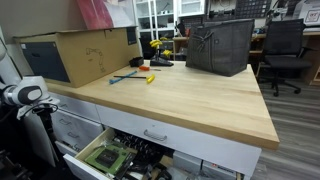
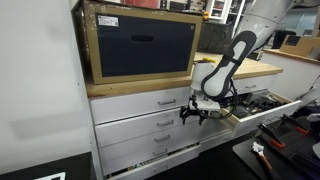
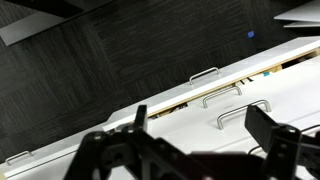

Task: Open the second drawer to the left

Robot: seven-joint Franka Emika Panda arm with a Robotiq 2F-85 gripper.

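**Where is my pincer?**
Your pincer [image 2: 193, 116] hangs spread wide and empty, close in front of the white drawer fronts below the wooden surface [image 2: 262, 70].

**And the second drawer?**
The second drawer [image 2: 140, 126] is just beside it, under the cardboard box [image 2: 140, 42]. It has a white metal front with a small silver bar handle [image 2: 165, 122], and it is about as tall as the drawer [image 2: 140, 103] above. It looks shut, so its contents are hidden.
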